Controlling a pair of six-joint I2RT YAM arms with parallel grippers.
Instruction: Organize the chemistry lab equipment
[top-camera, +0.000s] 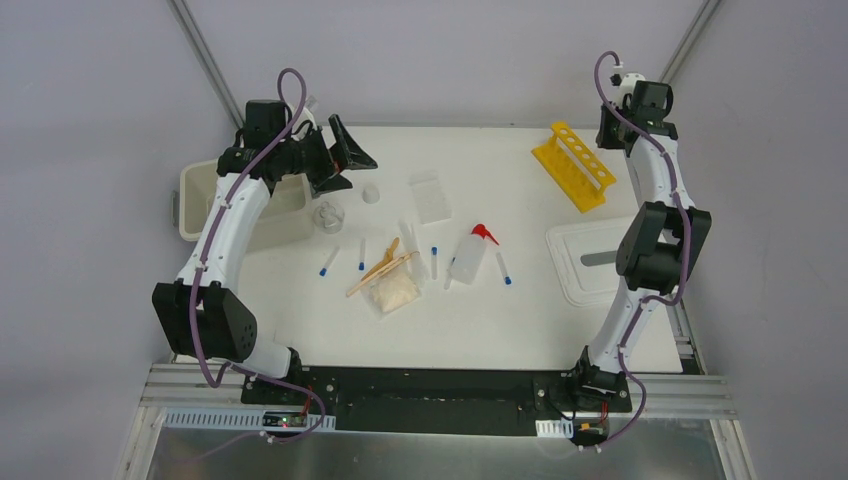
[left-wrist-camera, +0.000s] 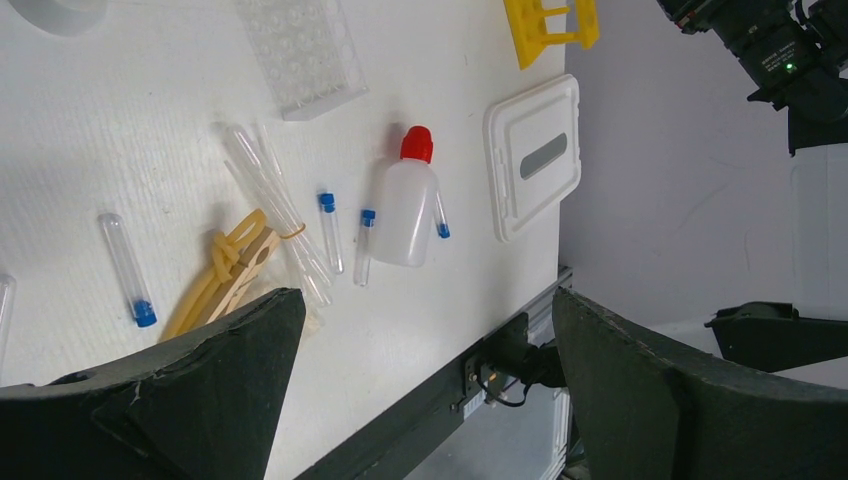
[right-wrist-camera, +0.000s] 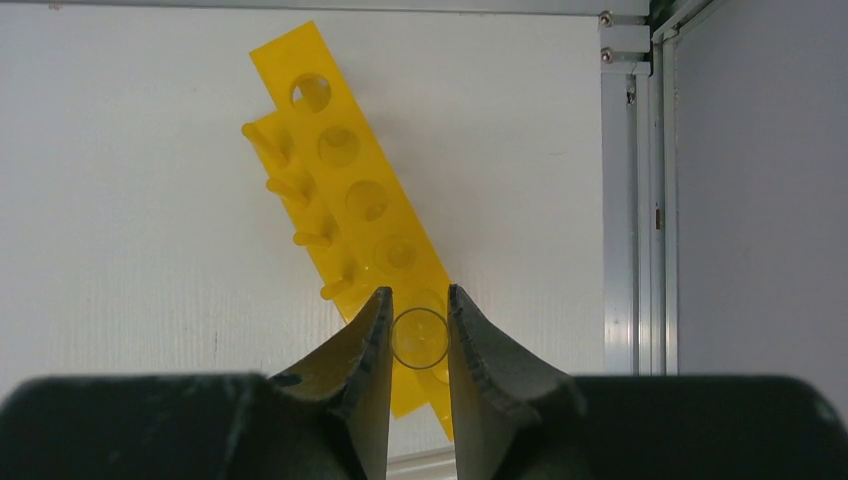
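Your right gripper (right-wrist-camera: 419, 300) pinches a clear tube (right-wrist-camera: 420, 340), seen end-on, over one end of the yellow rack (right-wrist-camera: 345, 160) at the table's far right. Your left gripper (left-wrist-camera: 428, 300) hangs wide open and empty at the far left. At mid-table lie blue-capped tubes (left-wrist-camera: 330, 230), the squeeze bottle (left-wrist-camera: 405, 215), wooden sticks (left-wrist-camera: 225, 275) and the beige packet (top-camera: 392, 292).

A flat matte white worktop (top-camera: 520, 330) sits between plain pale grey walls (top-camera: 90, 120), edged by silver aluminium frame rails (top-camera: 690, 388).
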